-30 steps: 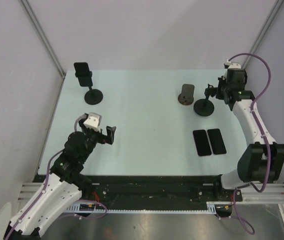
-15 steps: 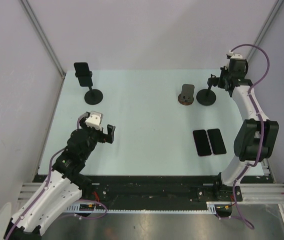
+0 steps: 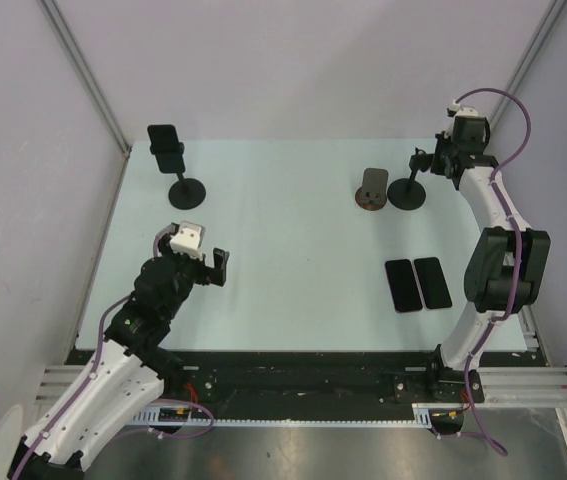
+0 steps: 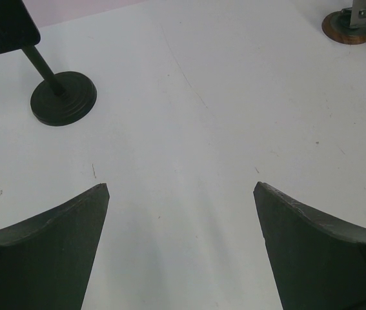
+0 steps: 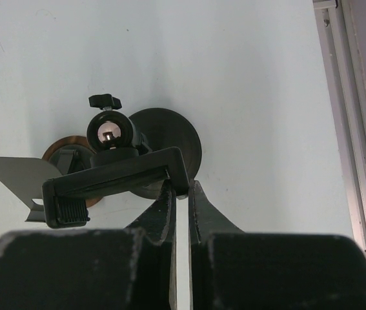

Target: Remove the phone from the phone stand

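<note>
Tabletop (image 3: 293, 230): pale, carrying everything
Phone (image 3: 166, 143): clamped in phone stand (image 3: 187, 191), far left, well beyond left end effector (image 4: 181, 190)
Left end effector: spread wide, holding nothing
Right end effector (image 5: 181, 194): pinched on empty stand (image 5: 115, 171), far right
Nearby: brown-based holder (image 3: 371, 188), two flat phones (image 3: 400, 285)

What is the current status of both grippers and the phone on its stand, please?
Left gripper open, over the table. Right gripper shut on empty stand, far right. Phone in far-left stand, untouched. Nothing between left gripper and it.
</note>
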Tool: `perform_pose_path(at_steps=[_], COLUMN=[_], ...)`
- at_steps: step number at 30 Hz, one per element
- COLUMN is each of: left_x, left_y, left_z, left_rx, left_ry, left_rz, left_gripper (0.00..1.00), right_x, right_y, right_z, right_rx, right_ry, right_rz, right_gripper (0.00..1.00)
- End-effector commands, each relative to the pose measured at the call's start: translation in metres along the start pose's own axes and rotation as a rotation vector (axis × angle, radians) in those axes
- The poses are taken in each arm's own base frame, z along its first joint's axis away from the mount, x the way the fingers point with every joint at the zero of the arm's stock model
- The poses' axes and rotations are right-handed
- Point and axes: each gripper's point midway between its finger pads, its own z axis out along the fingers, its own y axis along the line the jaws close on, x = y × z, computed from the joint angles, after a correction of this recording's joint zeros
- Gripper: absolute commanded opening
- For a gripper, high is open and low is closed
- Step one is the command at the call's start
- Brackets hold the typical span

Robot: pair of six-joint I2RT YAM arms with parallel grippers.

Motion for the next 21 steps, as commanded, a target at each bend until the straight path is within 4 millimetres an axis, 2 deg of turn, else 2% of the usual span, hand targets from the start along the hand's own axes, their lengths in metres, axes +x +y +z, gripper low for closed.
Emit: perform_pose_path(at_steps=[1, 2, 4, 5, 7, 11, 13, 16, 17, 18, 20, 21], left_x=[-0.012, -0.013, -0.013, -0.013, -0.013, -0.015, -0.015, -0.016, -0.017, -0.018, -0.018, -0.018], left_y=[0.004, 0.003, 0.003, 0.003, 0.003, 0.003, 0.002, 0.002, 0.003, 0.003, 0.003, 0.003], left_z=[0.000, 0.000, 0.000, 0.000, 0.000, -0.001, -0.002, -0.003, -0.003, -0.003, -0.003, -0.004], left_rx=[-0.010, -0.006, -0.002, -0.002, -0.002, 0.001, 0.002, 0.002, 0.000, -0.001, 0.000, 0.001], left_ry=[-0.032, -0.035, -0.034, -0.035, -0.037, -0.043, -0.046, -0.052, -0.053, -0.058, -0.058, -0.058], left_rz=[0.016, 0.015, 0.014, 0.014, 0.012, 0.011, 0.009, 0.006, 0.006, 0.003, 0.000, -0.003], left_gripper=[1.00, 1.00, 1.00, 1.00, 1.00, 1.00, 1.00, 1.00, 1.00, 1.00, 1.00, 1.00], right_x=[-0.057, -0.056, -0.056, -0.056, -0.058, -0.064, -0.069, -0.080, -0.083, -0.092, -0.093, -0.102], right_y=[0.009, 0.010, 0.011, 0.012, 0.015, 0.016, 0.017, 0.016, 0.015, 0.014, 0.014, 0.014], right_z=[-0.014, -0.014, -0.014, -0.014, -0.015, -0.021, -0.026, -0.042, -0.048, -0.060, -0.072, -0.089], right_rx=[-0.035, -0.036, -0.039, -0.042, -0.045, -0.048, -0.049, -0.043, -0.039, -0.037, -0.034, -0.034], right_ry=[-0.157, -0.153, -0.150, -0.146, -0.143, -0.153, -0.165, -0.191, -0.198, -0.224, -0.229, -0.259], right_rz=[-0.001, -0.001, -0.002, -0.004, -0.006, -0.030, -0.032, -0.032, -0.031, -0.030, -0.030, -0.030], right_gripper=[0.00, 0.00, 0.08, 0.19, 0.26, 0.48, 0.54, 0.67, 0.75, 0.78, 0.85, 0.87])
